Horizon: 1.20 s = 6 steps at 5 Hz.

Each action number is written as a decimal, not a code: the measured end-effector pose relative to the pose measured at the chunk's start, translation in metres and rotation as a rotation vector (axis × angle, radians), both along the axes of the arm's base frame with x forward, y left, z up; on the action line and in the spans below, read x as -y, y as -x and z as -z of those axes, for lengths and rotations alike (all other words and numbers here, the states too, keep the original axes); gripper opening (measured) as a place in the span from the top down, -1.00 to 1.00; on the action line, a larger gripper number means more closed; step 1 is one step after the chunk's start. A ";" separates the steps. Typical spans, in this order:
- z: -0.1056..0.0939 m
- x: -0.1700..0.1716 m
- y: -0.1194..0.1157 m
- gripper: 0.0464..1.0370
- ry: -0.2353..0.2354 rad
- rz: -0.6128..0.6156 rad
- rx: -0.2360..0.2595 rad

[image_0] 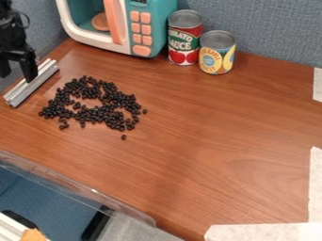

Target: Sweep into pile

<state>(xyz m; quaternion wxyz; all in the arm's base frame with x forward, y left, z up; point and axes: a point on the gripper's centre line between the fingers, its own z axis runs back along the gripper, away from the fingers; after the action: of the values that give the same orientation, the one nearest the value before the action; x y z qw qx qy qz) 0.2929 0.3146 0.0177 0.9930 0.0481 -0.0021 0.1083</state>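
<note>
Small round black beans (97,115) lie right of the black two-finger gripper (18,75), whose fingers are apart, in loose ring with few strays, so the pile seems only partly made, while silver ribbed bar (35,87), maybe the sweeper, stands between, and red-green tin can (184,40) is well apart.

The black arm (9,21) is at the upper left of the view, partly cut off by the left edge. Its end effector (17,77) hangs down, two fingers (29,68) standing apart, their tips pointing downward.
</note>
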 end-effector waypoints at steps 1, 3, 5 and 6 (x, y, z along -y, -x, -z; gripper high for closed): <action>-0.001 -0.004 -0.001 -0.93 -0.025 -0.010 0.005; -0.001 -0.002 -0.003 -0.92 -0.050 -0.017 0.016; -0.057 -0.015 -0.005 -0.92 -0.064 -0.072 0.139; -0.059 -0.012 -0.004 -0.92 -0.002 -0.057 0.171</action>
<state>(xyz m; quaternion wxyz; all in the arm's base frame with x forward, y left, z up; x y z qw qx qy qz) 0.2968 0.3265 0.0772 0.9857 0.0396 -0.0854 0.1401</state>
